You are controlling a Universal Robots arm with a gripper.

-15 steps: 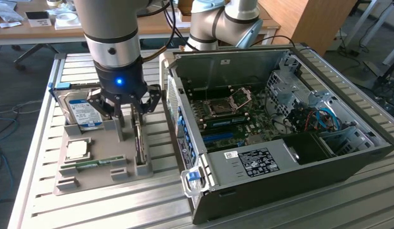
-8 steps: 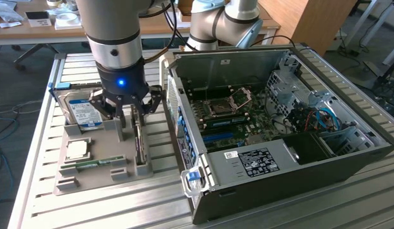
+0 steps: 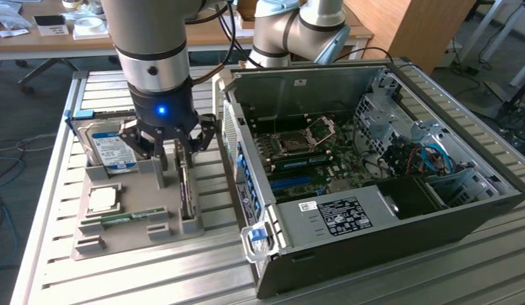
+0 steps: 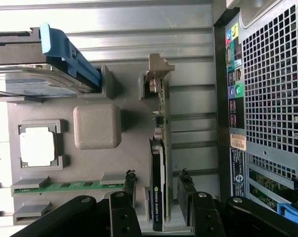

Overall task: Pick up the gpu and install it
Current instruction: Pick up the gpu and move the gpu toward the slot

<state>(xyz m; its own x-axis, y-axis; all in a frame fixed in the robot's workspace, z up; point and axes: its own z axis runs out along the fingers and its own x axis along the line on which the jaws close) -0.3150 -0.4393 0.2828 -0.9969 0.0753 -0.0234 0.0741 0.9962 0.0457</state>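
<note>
The gpu (image 4: 161,148) stands on edge in a slot of the grey holder tray (image 4: 92,126). It is a thin green card with a black cooler on one face and a silvery bracket (image 4: 156,74) at its far end. My gripper (image 4: 159,195) is open and straddles the card's near end, one fingertip (image 4: 130,185) on the cooler side and the other on the bare side, each with a gap to the card. In the exterior view the gripper (image 3: 179,152) hangs low over the gpu (image 3: 187,194), just beside the open computer case (image 3: 373,159).
The tray (image 3: 135,238) also holds a silver hard drive (image 3: 110,149) with a blue-white label, a CPU (image 3: 103,198) and a slim RAM stick (image 3: 127,218). The case's perforated back panel (image 4: 272,89) stands close to the gpu. A motherboard (image 3: 309,149) lies inside the case.
</note>
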